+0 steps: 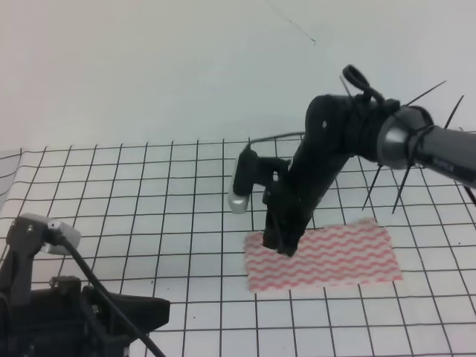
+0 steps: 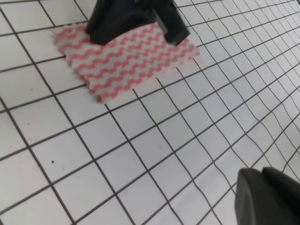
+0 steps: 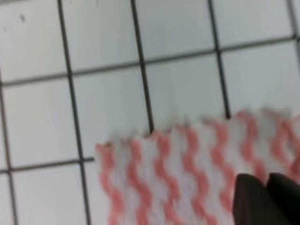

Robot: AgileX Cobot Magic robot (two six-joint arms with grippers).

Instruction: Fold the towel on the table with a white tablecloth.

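The towel, red-pink and white wavy stripes, lies flat on the gridded white tablecloth of the table, right of centre. My right gripper reaches down onto the towel's left end. In the right wrist view its dark fingertips sit close together over the towel, near a corner, and nothing shows pinched between them. The left wrist view shows the towel with the right gripper on its far edge. My left gripper hovers shut over bare cloth, well away from the towel.
The left arm with its cable sits low at the front left. A plain pale wall rises behind the table. Cable ties stick out from the right arm.
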